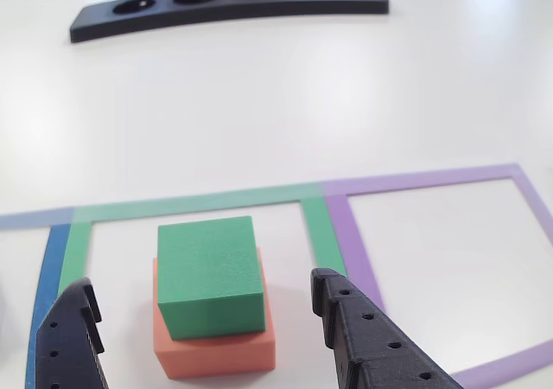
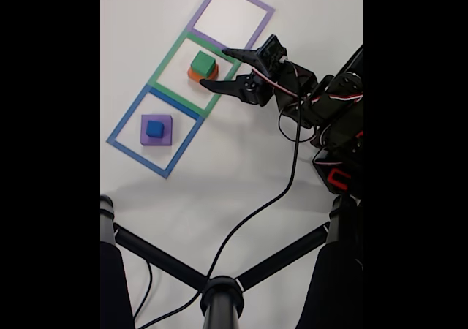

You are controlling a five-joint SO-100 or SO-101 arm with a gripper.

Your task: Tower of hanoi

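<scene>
A green block [image 1: 210,272] sits on a salmon-orange block [image 1: 216,347] inside the green tape square [image 1: 320,225]; the fixed view shows the green block [image 2: 203,63] on the salmon-orange block [image 2: 193,74] too. A small blue cube [image 2: 154,129] rests on the purple block [image 2: 156,131] in the blue tape square [image 2: 121,128]. My gripper [image 1: 201,292] is open, its black fingers [image 1: 346,320] standing left and right of the green block without touching it. In the fixed view the gripper [image 2: 212,68] reaches in from the right.
A black bar with four round holes [image 1: 229,7] lies at the far edge of the white table. The purple tape square [image 1: 432,181] holds nothing. Black tripod legs [image 2: 219,292] and a cable cross the lower part of the fixed view.
</scene>
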